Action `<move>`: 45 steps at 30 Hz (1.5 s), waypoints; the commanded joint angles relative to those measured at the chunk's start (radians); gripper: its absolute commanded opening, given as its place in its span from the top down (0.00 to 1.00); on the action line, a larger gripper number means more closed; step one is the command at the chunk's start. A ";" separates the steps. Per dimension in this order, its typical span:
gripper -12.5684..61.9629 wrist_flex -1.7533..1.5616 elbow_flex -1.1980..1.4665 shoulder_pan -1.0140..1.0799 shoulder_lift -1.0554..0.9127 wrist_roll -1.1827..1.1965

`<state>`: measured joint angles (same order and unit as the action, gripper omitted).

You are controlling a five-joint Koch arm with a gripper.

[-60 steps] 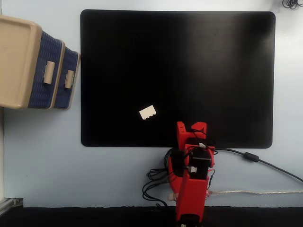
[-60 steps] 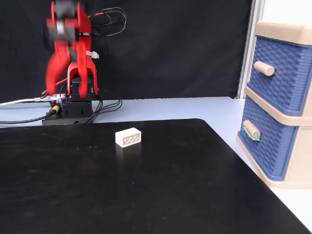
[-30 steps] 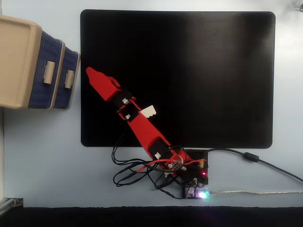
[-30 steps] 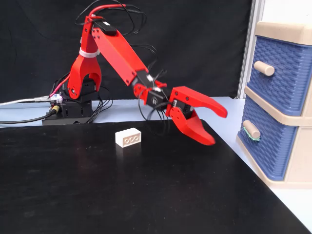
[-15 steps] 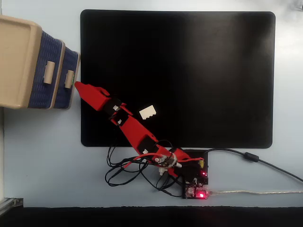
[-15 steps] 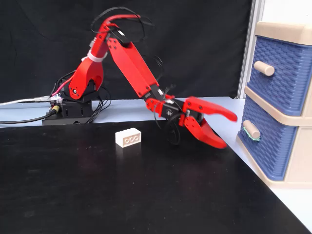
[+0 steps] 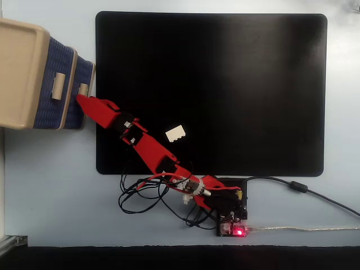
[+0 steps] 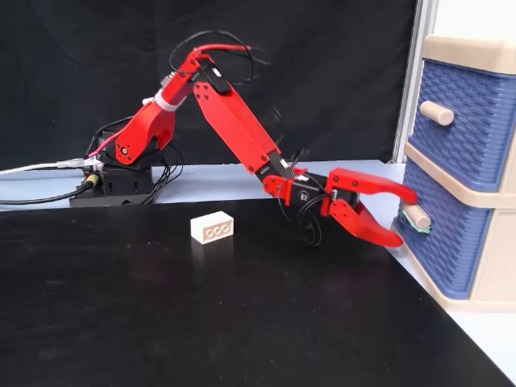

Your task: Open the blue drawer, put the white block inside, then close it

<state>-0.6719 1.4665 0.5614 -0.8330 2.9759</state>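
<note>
The gripper (image 8: 401,217) gapes at the blue drawer's (image 8: 439,238) handle (image 8: 414,214); only the side view shows the gap. The white block (image 7: 175,134) lies on the mat (image 7: 225,84).

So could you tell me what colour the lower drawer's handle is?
Beige handle, clearest in the side fixed view.

A large black mat (image 7: 225,84) with rounded corners covers most of a pale blue-white table (image 7: 50,185), which shows as a bare margin around the mat in both fixed views. Behind the table hangs a black cloth backdrop (image 8: 322,72), ending on the right of that fixed view at a pale upright strip (image 8: 407,81). The light is even and soft, with only faint sheen on the mat.
</note>
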 commanded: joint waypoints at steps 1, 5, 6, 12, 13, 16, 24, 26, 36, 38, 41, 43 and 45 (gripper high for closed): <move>0.46 -0.066 -0.057 0.009 -0.002 -0.028; 0.62 -0.003 -0.066 0.011 0.008 -0.046; 0.67 0.041 -0.066 0.012 0.005 -0.044; 0.94 0.321 -0.069 0.014 -0.080 -0.035; 0.94 0.348 -0.067 0.012 -0.087 -0.034; 0.94 0.379 -0.037 0.014 -0.130 -0.026; 0.94 0.330 0.419 0.038 -0.376 -0.014; 0.94 0.261 0.537 0.055 -0.422 -0.014; 0.54 0.143 0.701 0.098 -0.488 -0.017; 0.40 0.236 0.698 0.118 -0.598 -0.018; 0.39 0.658 0.644 0.149 -0.839 -0.018; 0.39 1.051 0.531 0.175 -0.986 -0.018; 0.39 1.479 0.364 0.216 -1.074 -0.020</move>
<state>0.4617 1.9113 0.7470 -1.8270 2.9360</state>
